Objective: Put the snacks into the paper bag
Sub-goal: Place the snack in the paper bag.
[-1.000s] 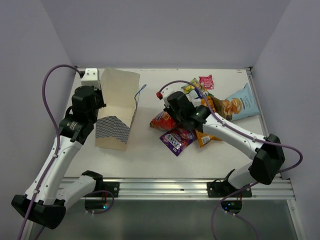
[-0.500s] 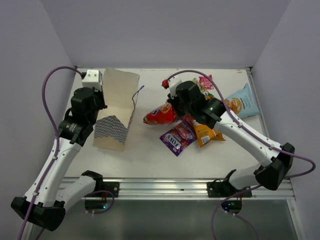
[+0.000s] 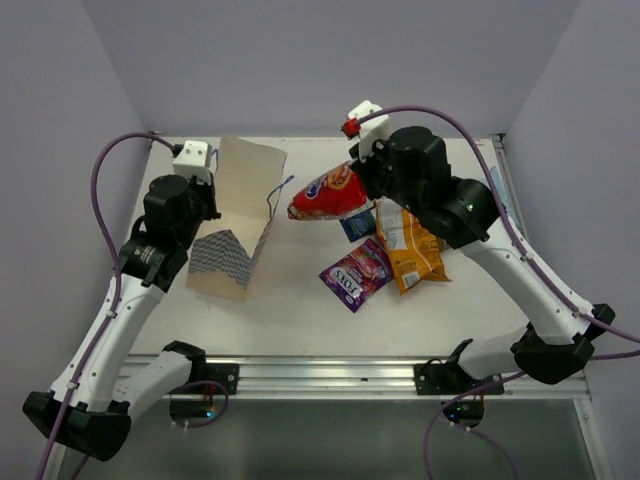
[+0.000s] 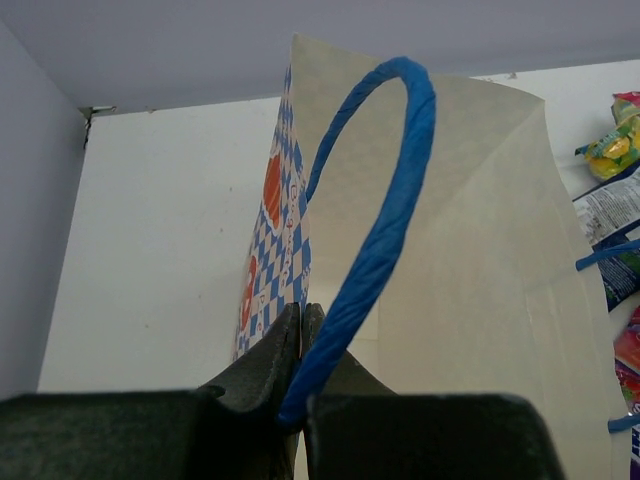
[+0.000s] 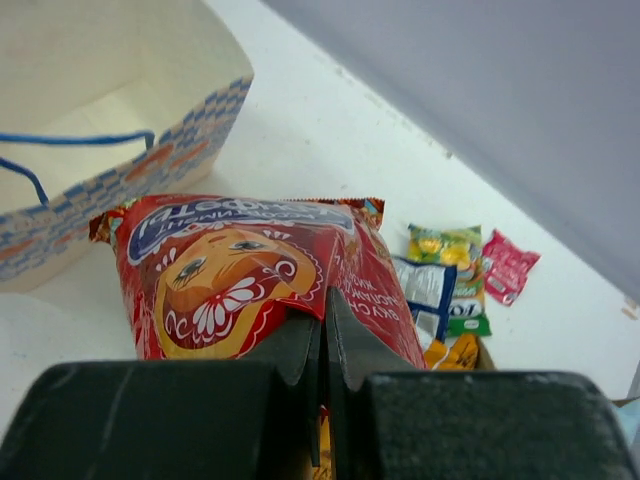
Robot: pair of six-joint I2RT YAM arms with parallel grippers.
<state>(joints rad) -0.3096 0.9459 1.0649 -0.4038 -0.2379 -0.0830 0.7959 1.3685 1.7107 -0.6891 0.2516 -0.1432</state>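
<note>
The paper bag (image 3: 232,225) stands upright at the left with its mouth facing up; its plain inside shows in the left wrist view (image 4: 470,250). My left gripper (image 3: 196,196) is shut on the bag's rim (image 4: 300,320) beside a blue cord handle (image 4: 375,240). My right gripper (image 3: 362,185) is shut on the red cookie bag (image 3: 326,195) and holds it in the air right of the bag's mouth; the cookie bag also shows in the right wrist view (image 5: 240,275). The purple pack (image 3: 355,273) and orange chip bag (image 3: 408,245) lie on the table.
A yellow-green pack (image 5: 445,245), a pink pack (image 5: 510,265) and a blue-and-white packet (image 5: 432,290) lie behind the red bag. The paper bag's far rim and second handle (image 5: 60,140) are at the left. Walls close the table on three sides.
My right gripper has lifted the red cookie bag off the table and carried it up and left toward the bag's mouth. The left gripper keeps its hold on the bag.
</note>
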